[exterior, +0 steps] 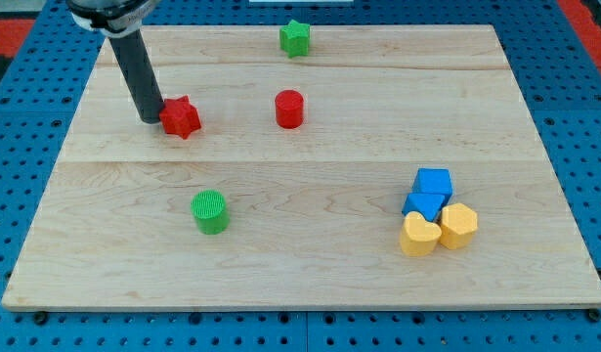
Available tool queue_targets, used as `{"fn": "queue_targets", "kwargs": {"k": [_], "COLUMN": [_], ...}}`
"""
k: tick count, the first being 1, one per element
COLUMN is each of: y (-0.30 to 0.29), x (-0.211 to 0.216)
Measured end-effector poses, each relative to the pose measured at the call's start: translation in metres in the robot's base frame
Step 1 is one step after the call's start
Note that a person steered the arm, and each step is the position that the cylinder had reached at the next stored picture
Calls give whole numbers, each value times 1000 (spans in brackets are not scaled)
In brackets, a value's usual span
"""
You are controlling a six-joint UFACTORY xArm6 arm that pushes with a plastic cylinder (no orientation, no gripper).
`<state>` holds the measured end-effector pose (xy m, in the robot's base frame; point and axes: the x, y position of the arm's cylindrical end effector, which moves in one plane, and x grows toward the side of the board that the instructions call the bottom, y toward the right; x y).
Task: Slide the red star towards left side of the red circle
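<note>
Red star (181, 117), my tip (150, 120) (seemingly touching) left

I count 8 blocks on the board, approx. sorted by colour. Red: 2, i.e. 1 red star (181, 117) and 1 red circle (289, 109). Green: 2, i.e. 1 green star (294, 38) and 1 green circle (210, 211). Blue: 2, i.e. 1 blue cube (434, 183), 1 other blue block (423, 205). Yellow: 2, i.e. 1 yellow heart (418, 235), 1 yellow hexagon (458, 226). Rod: 1, with my tip (150, 120).

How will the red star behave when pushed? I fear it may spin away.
The red star probably slides without tipping: it sits low and flat. Its points may make it rotate, since my tip touches its left edge. It looks small, likely light.
</note>
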<state>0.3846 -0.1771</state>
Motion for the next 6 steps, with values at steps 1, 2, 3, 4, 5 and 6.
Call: {"fn": "queue_targets", "kwargs": {"k": [1,2,3,4,5,6], "y": [32,47,54,75,109,119], "x": [14,13,2,-8,-13,-13]}}
